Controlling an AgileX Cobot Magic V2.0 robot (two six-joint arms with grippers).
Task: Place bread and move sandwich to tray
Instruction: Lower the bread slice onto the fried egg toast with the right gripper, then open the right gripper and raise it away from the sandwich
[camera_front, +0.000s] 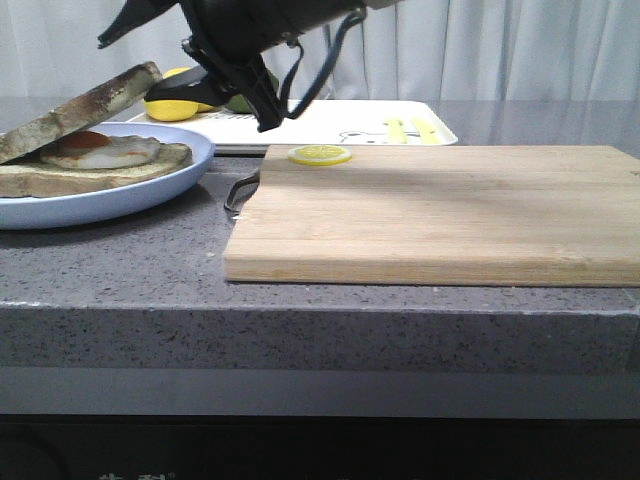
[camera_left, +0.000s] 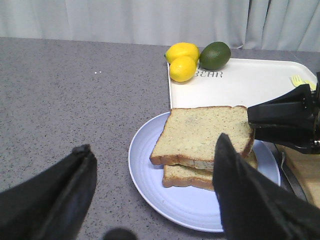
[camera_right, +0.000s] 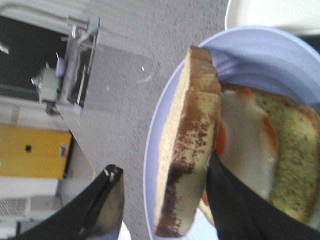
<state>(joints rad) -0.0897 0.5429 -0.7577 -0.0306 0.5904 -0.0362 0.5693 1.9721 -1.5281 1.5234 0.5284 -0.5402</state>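
The bread (camera_front: 80, 110) lies tilted on top of the sandwich, its right edge raised; it also shows in the left wrist view (camera_left: 205, 132) and the right wrist view (camera_right: 192, 150). Under it are the fried egg (camera_front: 105, 152) and the lower slice on the pale blue plate (camera_front: 120, 200). My right gripper (camera_front: 150, 62) is open around the bread's raised edge. One finger (camera_right: 235, 200) is under the slice above the egg, the other (camera_right: 102, 205) stands clear of its top face. My left gripper (camera_left: 152, 145) is open and empty over the counter before the plate (camera_left: 165, 195). The white tray (camera_front: 330, 120) lies behind.
A wooden cutting board (camera_front: 440, 210) with a lemon slice (camera_front: 320, 154) lies right of the plate. Two lemons (camera_left: 182, 60) and a green fruit (camera_left: 215, 54) sit at the tray's far left corner (camera_left: 250, 85), yellow cutlery (camera_front: 410, 128) at its right. The counter's front edge is near.
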